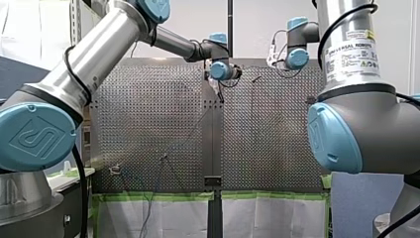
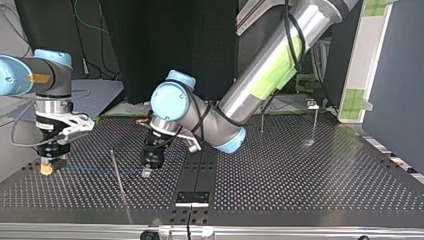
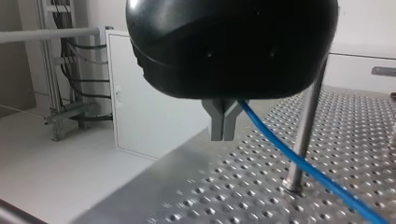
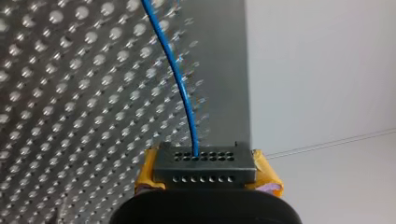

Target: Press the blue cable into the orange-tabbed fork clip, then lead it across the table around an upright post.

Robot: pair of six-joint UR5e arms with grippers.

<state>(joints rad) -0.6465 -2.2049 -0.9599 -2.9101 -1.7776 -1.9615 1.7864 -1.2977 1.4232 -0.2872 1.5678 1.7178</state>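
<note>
Broadly, the perforated table (image 2: 300, 185) had both arms working low over its surface. My right gripper (image 4: 205, 161), yellow-padded, was holding a grey perforated block with the blue cable (image 4: 185, 95), which ran straight out ahead of its fingertips across the plate. My left gripper (image 3: 223, 135) had its metal fingers pressed together. The cable emerged at their root and appeared to be pinched there, though the black housing hid the contact. An upright post (image 3: 304, 135) stood just beside and ahead of those fingers, with the cable passing close by it.

Assessment: the cable was judged thin, light and limp, with a smooth jacket liable to slide through a loose pinch. It was best held close to the point being routed and kept lightly taut, without kinking.
</note>
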